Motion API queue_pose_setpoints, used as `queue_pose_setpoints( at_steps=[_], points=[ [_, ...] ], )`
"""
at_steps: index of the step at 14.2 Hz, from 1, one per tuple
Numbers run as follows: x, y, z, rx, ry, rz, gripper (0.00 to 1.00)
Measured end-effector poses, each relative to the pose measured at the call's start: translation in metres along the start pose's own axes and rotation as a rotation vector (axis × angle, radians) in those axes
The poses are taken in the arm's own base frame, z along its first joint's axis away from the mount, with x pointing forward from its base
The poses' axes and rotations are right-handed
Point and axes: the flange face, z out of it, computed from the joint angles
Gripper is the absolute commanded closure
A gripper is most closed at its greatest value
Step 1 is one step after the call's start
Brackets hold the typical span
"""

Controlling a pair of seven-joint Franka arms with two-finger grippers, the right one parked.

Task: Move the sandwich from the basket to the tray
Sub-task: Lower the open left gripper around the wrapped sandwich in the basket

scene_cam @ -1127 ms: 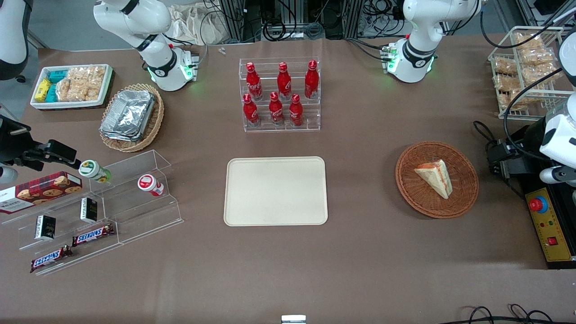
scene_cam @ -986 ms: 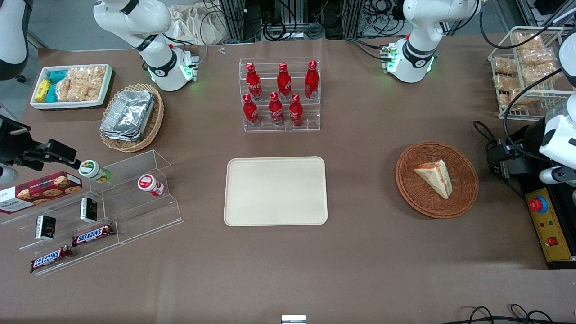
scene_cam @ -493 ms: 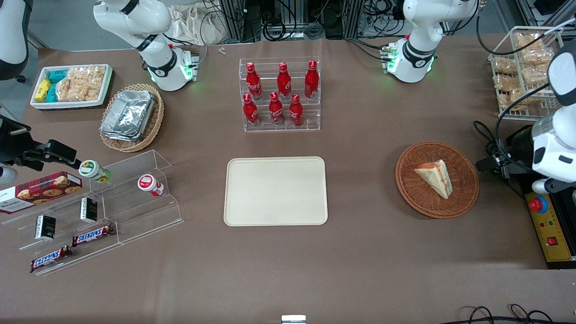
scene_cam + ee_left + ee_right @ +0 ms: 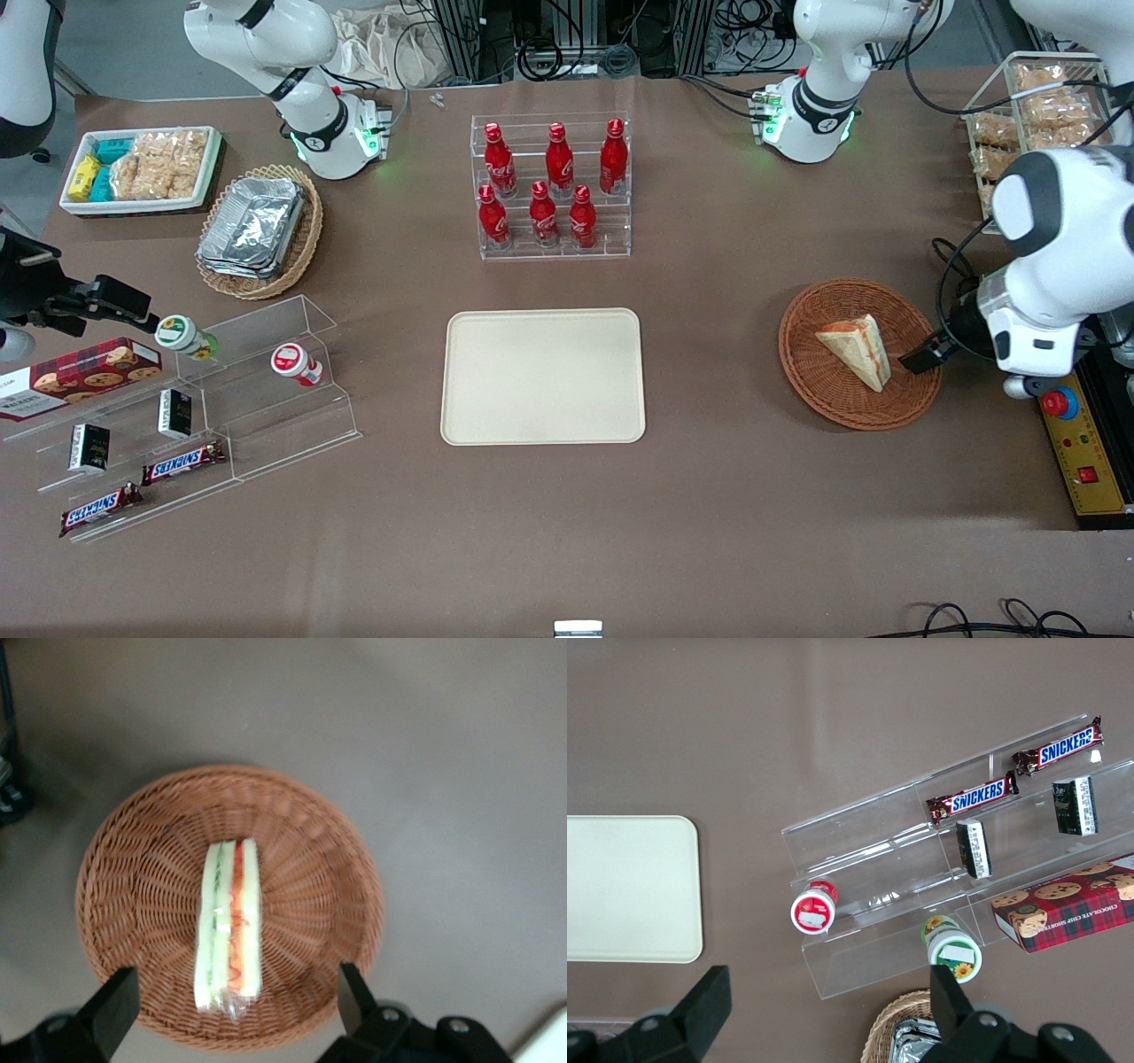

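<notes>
Sandwich (image 4: 229, 926) lies in the basket (image 4: 328, 859) under the spread, empty hand (image 4: 232, 1003); tray (image 4: 543, 376) holds nothing.

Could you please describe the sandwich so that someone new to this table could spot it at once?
Start at the cream tray mid-table, then look toward the working arm's end to the round reddish-brown basket. The sandwich lies in it, under the open hand: the only pale bread wedge with red and green filling.

The hand (image 4: 232, 1010) shows only its fingertips (image 4: 113, 1001), body cut off; the tray (image 4: 551, 1038) peeks in as a sliver.
</notes>
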Motion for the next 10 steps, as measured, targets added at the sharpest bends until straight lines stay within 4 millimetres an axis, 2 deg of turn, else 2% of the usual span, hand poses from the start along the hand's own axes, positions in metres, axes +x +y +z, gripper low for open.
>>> queue_pose_setpoints(
  at_steps=[2,10],
  points=[
    [-0.014,-0.020,0.036,0.010,-0.011,-0.040,0.01],
    [-0.042,-0.042,0.088,0.019,-0.016,-0.151,0.01]
  ],
)
